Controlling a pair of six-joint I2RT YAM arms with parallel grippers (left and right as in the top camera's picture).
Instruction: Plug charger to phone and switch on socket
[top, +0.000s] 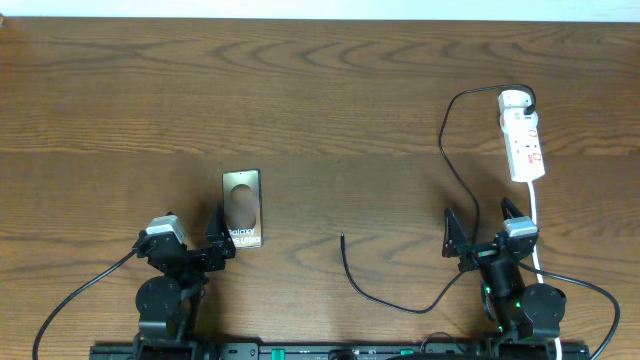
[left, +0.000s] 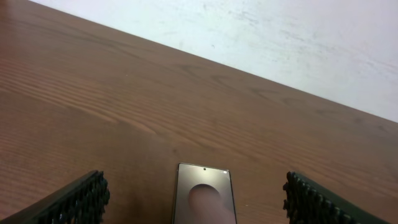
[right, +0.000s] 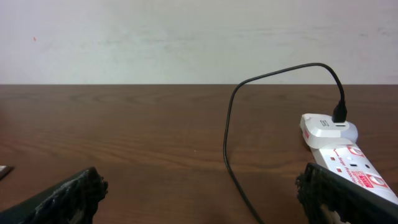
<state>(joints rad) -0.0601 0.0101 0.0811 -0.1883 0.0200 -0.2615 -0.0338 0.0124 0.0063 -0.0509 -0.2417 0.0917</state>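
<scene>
The phone (top: 242, 208) lies flat on the wooden table, bronze face up with a dark oval. My left gripper (top: 192, 238) stands open just left of its near end. In the left wrist view the phone (left: 204, 196) sits centred between the spread fingers (left: 81, 199). The charger (top: 452, 160) is a thin black cable. It runs from the white plug (top: 515, 100) on the socket (top: 524, 140), loops left, passes under my right gripper (top: 483, 232), and ends in a free tip (top: 343, 240). The right gripper is open and empty, with the charger (right: 227, 143) between its fingers and the socket (right: 351, 162) at the right.
The socket's white cord (top: 537, 215) trails toward the near edge beside the right arm. A pale wall (right: 186, 37) stands behind the table's far edge. Bare wood lies between the phone and the cable tip.
</scene>
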